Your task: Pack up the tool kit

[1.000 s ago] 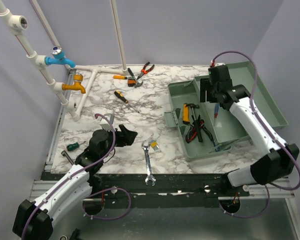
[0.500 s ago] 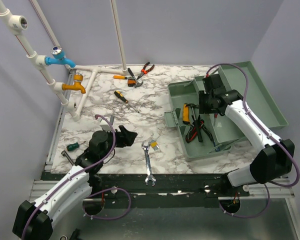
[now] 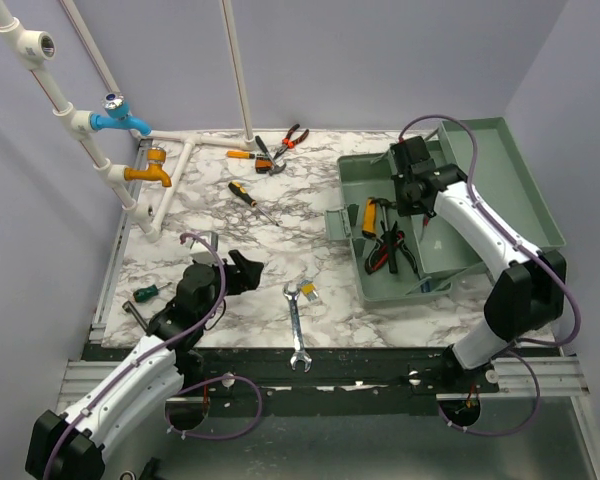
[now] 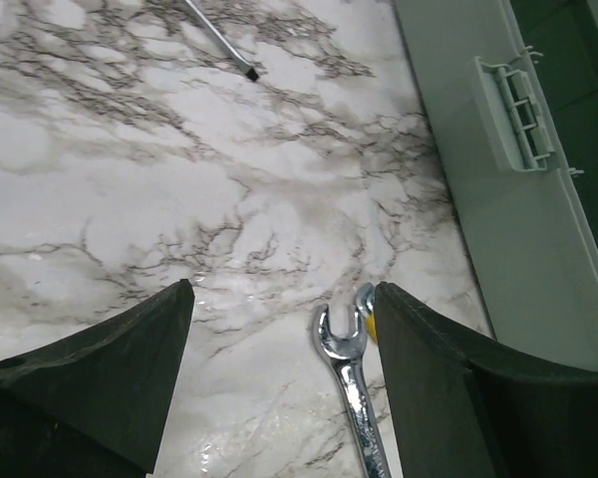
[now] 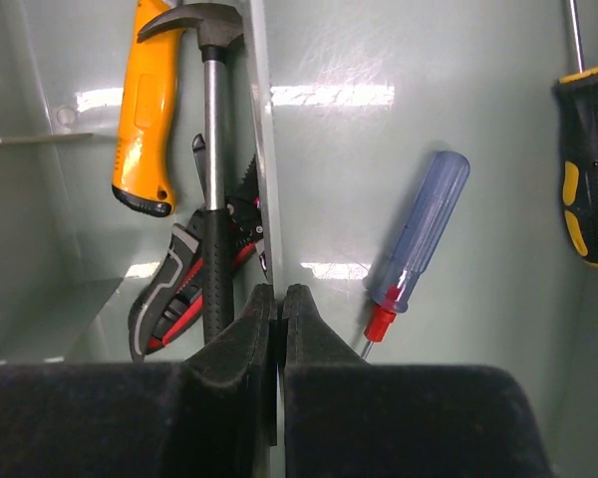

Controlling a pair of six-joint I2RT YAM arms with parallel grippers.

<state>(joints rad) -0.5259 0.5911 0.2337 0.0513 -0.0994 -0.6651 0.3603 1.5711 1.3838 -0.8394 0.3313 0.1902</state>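
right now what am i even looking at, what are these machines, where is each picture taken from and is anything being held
These are two robot arms bolted at the near edge of a marble-patterned table. The wide picture comes from a fixed camera above and behind them; the other two come from a camera on each wrist. The left fingers stand open and empty above a steel wrench. The right fingers are shut inside an open grey-green toolbox, right at its divider wall; whether they pinch it is unclear. In the box lie a hammer, red-and-black pliers, a yellow-handled tool, a blue-handled screwdriver and a black-and-yellow screwdriver. Out on the table lie a loose screwdriver and, near the back, loose pliers.
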